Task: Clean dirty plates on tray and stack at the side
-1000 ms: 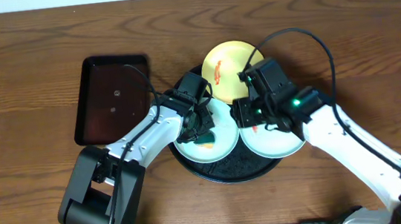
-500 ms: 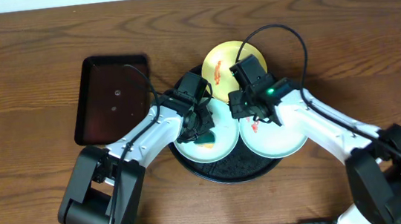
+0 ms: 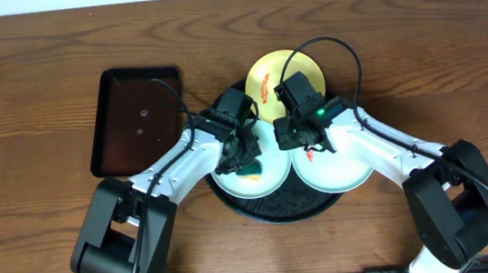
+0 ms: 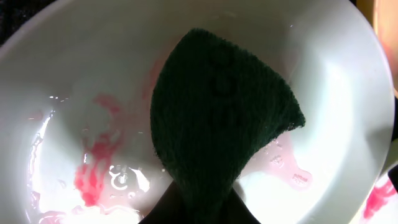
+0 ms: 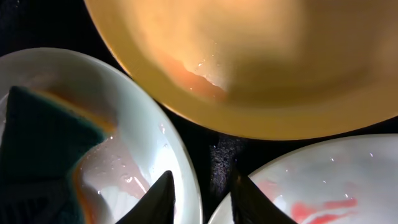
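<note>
Over the tray (image 3: 279, 208), left end effector (image 3: 240, 158) clamps a sponge (image 4: 217, 118); right end effector (image 5: 202, 188), parted, sits between plates (image 3: 339, 174).

Both arms are the same build: left arm (image 3: 174, 165) and right arm (image 3: 382, 149) have white links, black joint housings and chunky black base blocks. A thin black cable (image 3: 321, 40) loops over each wrist. Green LED (image 3: 321, 111) lit on the right wrist. Right gripper (image 5: 200, 198) fingers are dark and taper to points.
</note>
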